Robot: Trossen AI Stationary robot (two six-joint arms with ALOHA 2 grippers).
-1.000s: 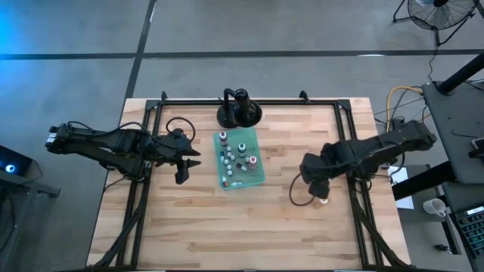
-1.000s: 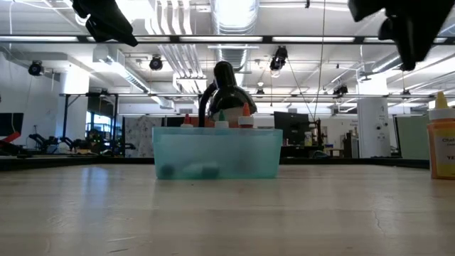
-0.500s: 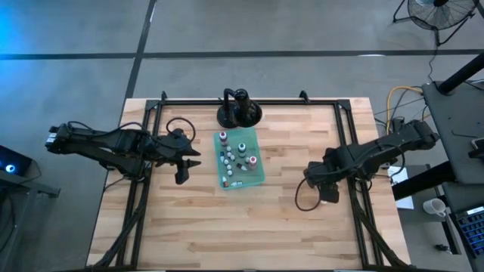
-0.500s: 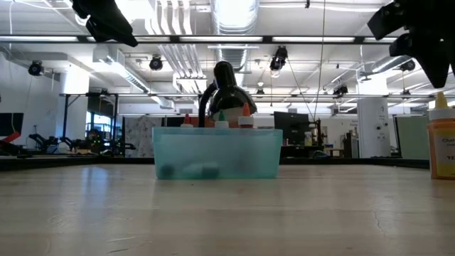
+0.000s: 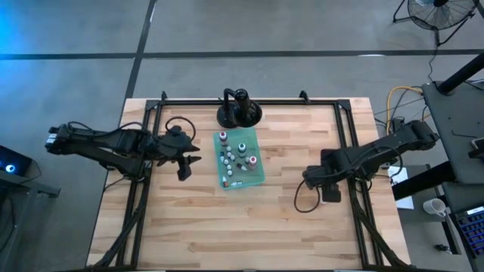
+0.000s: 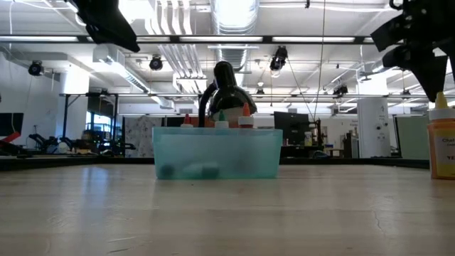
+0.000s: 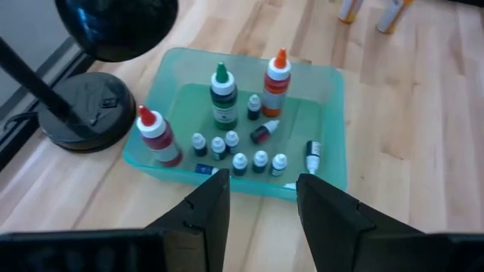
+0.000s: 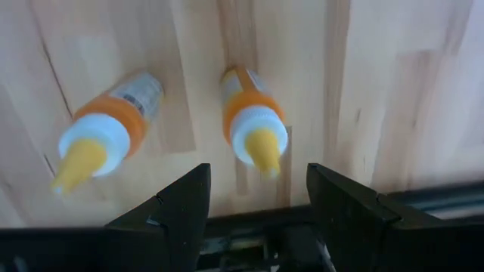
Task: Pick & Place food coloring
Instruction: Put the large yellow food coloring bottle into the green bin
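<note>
You have two orange bottles [image 8: 253, 125] of food coloring standing upright on the worktop [image 5: 227, 219] near its right edge, seen cap-on in the right wrist view, their yellow tips pointing up at the camera. One [image 8: 102, 143] carries a small printed label on its side, but you cannot read it. In the low view one orange bottle [image 6: 441, 139] shows at the far right with a few dark letters, too cut off to make out.

The right gripper [image 8: 257, 200] hangs above them with its fingers spread apart and empty; both bottles lie ahead of the fingers, touching neither.

The remaining food coloring sits in the teal tray [image 7: 333, 121] at mid-worktop. There you see a red bottle [image 7: 157, 136], a green bottle [image 7: 223, 98] and an orange-capped bottle [image 7: 277, 83] upright, a row of tiny dark bottles [image 7: 249, 161] with white caps also upright, and several small bottles [image 7: 265, 132] lying on their sides.

The left gripper [image 7: 261, 204] hovers near the tray's left side, fingers part open and holding nothing. A black stand [image 5: 240, 112] rests just behind the tray.
</note>
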